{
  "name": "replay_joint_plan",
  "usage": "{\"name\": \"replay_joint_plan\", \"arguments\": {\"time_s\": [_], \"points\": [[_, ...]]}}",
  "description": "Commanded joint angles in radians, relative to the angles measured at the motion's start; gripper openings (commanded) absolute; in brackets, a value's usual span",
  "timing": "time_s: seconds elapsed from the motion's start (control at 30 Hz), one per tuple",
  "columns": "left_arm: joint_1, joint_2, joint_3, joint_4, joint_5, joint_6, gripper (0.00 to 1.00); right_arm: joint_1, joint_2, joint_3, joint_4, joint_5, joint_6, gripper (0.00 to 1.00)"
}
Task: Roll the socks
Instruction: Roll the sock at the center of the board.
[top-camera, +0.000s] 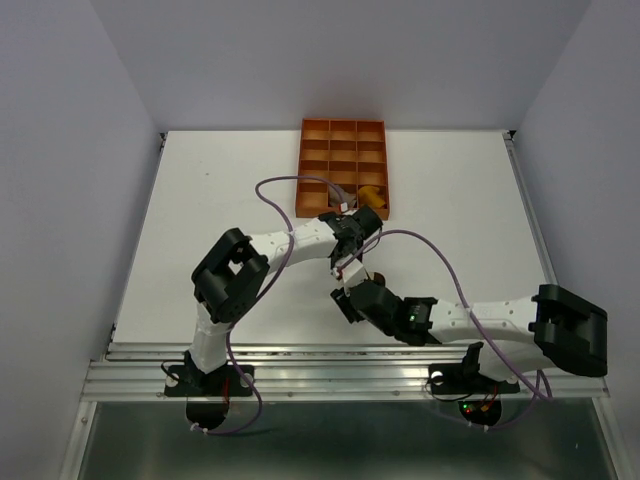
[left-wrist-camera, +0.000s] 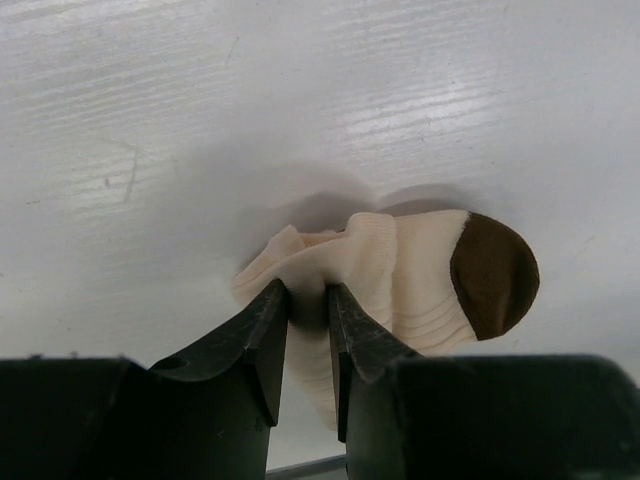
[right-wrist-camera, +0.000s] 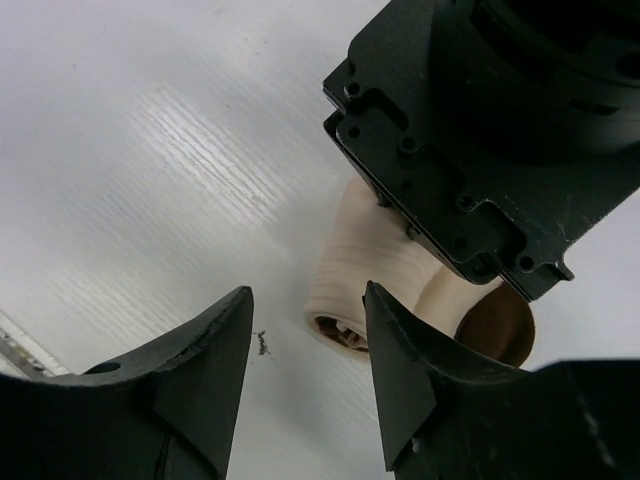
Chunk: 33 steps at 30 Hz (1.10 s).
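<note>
The left wrist view shows the left claw (left-wrist-camera: 308, 295) pinching the cream sock (left-wrist-camera: 405, 265).

You've got an orange gridded tray (top-camera: 342, 123) at the upper centre of the top view, sitting at the far edge of the white counter (top-camera: 200, 200). A silver metal rail (top-camera: 330, 368) runs along the counter's near edge, low in the frame.
</note>
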Motion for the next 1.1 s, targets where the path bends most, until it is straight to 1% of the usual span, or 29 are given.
{"name": "replay_joint_plan", "arguments": {"time_s": [0.0,0.27,0.37,0.5,0.6,0.63,0.7,0.73,0.77,0.8,0.87,0.97,1.03,1.07], "points": [[-0.034,0.032,0.001,-0.091,-0.002,0.004,0.32,0.0,0.051,0.068,0.012,0.063,-0.056,0.54],[-0.034,0.032,0.012,-0.089,0.025,0.006,0.32,0.0,0.126,0.061,0.038,0.084,-0.06,0.55],[-0.034,0.034,0.012,-0.092,0.029,0.004,0.32,0.0,0.164,0.069,0.005,0.102,-0.043,0.55],[-0.034,0.031,0.009,-0.091,0.036,0.003,0.32,0.0,0.187,0.06,-0.011,0.079,0.009,0.54],[-0.031,0.029,0.014,-0.095,0.038,0.003,0.32,0.0,0.222,0.083,-0.06,0.132,0.066,0.54],[-0.03,0.026,0.018,-0.097,0.039,0.003,0.32,0.0,0.235,0.092,-0.076,0.142,0.11,0.52],[-0.028,0.02,0.02,-0.1,0.038,0.001,0.32,0.0,0.256,0.129,-0.167,0.178,0.164,0.49],[-0.024,0.013,0.018,-0.1,0.038,0.0,0.32,0.0,0.282,0.141,-0.223,0.208,0.225,0.47],[-0.02,0.009,0.017,-0.101,0.036,0.0,0.32,0.0,0.295,0.15,-0.244,0.208,0.246,0.47],[-0.017,0.003,0.014,-0.101,0.033,0.0,0.32,0.0,0.316,0.164,-0.26,0.24,0.297,0.46],[-0.011,-0.003,0.009,-0.105,0.03,-0.002,0.32,0.0,0.333,0.175,-0.316,0.297,0.345,0.42],[-0.007,-0.009,0.004,-0.105,0.029,0.001,0.32,0.0,0.354,0.192,-0.386,0.336,0.433,0.36],[-0.005,-0.009,0.007,-0.106,0.032,0.004,0.32,0.0,0.362,0.204,-0.422,0.369,0.498,0.29],[-0.004,-0.012,0.007,-0.106,0.029,0.006,0.32,0.0,0.374,0.212,-0.464,0.394,0.52,0.2]]}}
